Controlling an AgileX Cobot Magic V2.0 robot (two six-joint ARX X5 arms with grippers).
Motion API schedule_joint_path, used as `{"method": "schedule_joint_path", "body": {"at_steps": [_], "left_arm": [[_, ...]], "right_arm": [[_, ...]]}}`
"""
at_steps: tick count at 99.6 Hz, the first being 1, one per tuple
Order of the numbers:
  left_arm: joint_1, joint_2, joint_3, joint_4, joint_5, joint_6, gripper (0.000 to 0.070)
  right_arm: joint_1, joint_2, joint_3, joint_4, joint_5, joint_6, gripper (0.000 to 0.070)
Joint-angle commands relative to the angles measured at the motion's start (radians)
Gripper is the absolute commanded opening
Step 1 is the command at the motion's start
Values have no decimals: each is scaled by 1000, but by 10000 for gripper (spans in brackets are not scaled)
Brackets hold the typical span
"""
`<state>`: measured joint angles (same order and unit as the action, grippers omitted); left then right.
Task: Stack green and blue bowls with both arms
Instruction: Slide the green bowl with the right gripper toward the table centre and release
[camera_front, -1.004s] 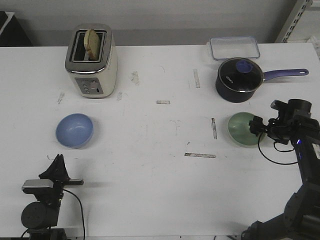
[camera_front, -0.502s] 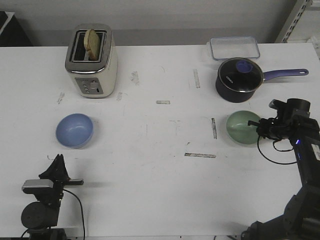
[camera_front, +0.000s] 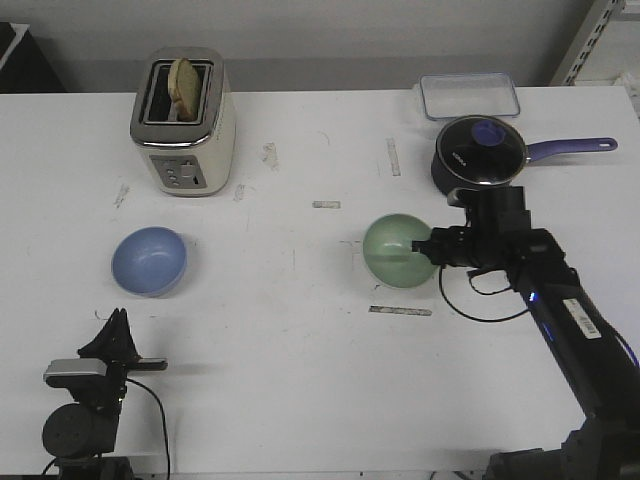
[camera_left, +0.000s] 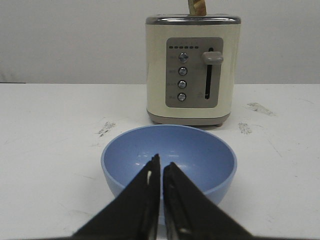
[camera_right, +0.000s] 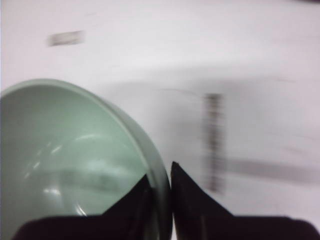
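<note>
two bowls, green (camera_front: 395, 250) and blue (camera_front: 148, 261), one toaster (camera_front: 183, 122), one saucepan (camera_front: 480, 158), one container (camera_front: 469, 96).

lab bench, tape-marked white table (camera_front: 300, 330), toaster (camera_front: 184, 122)

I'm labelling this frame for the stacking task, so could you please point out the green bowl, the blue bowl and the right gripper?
green bowl (camera_front: 395, 250), front view, inner surface.
blue bowl (camera_front: 148, 260), front view, middle of the inside.
right gripper (camera_front: 427, 248), front view, fingertips at the green bowl's rim.
</note>
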<state>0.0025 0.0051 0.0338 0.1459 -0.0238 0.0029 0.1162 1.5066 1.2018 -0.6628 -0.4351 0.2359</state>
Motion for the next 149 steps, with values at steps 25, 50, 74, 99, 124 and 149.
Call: {"method": "schedule_joint_path", "body": {"at_steps": [25, 50, 74, 99, 124, 149], "left_arm": [[1, -2, -21, 12, -3, 8, 1], [1, -2, -21, 12, -3, 8, 1], [1, -2, -21, 13, -3, 8, 1], [1, -2, -21, 12, -3, 8, 1], [1, -2, -21, 13, -3, 8, 1], [1, -2, -21, 12, -3, 8, 1]], "right_arm": [[267, 121, 15, 136, 79, 241, 0], [356, 175, 15, 172, 148, 298, 1], [360, 186, 15, 176, 157, 299, 159], [362, 182, 15, 187, 181, 299, 316], [354, 100, 14, 182, 251, 219, 431], [309, -58, -61, 234, 403, -45, 368]]}}
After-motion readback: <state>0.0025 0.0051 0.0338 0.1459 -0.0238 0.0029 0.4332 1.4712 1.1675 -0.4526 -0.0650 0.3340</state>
